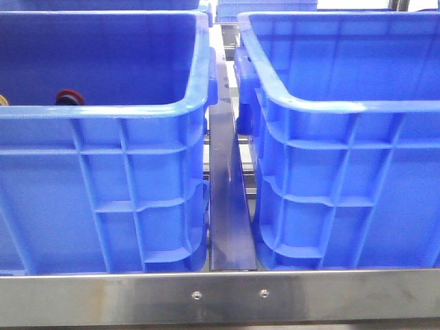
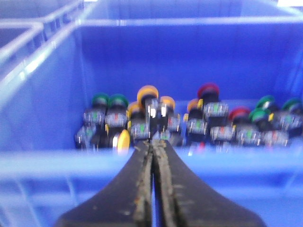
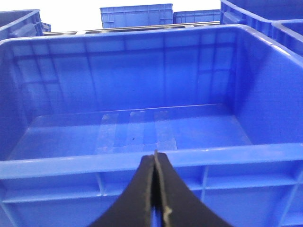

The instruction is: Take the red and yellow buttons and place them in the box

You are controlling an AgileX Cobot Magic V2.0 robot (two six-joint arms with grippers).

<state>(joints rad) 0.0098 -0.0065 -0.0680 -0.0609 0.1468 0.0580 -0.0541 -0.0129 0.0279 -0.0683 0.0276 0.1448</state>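
At far left, buttons: a red cap (image 1: 67,95) and a yellow edge (image 1: 3,100) peek over the near rim of the left crate (image 1: 124,179) in the front view.
Left crate: ribbed blue walls, thick rim, standing on the steel surface (image 1: 220,299).
Left wrist view: a blurred pile of buttons lies against the crate's far wall; yellow caps (image 2: 147,91) sit near the middle, a red cap (image 2: 208,89) beside them, green caps (image 2: 109,100) at both ends.
Left pincer (image 2: 152,146): fingers pressed together, nothing between them, tips outside the near rim and level with it, short of the pile.
Middle: a dark strip (image 1: 230,206) fills the gap between the 2 crates.
Right box (image 1: 350,172): same blue build, standing apart from the left crate.
Right wrist view: the box floor (image 3: 132,130) shows only clear tape patches (image 3: 137,130); no button lies in it.
Right pincer (image 3: 155,158): fingers closed on nothing, tips at the box's near rim.
Background: more blue crates (image 3: 135,16) behind.
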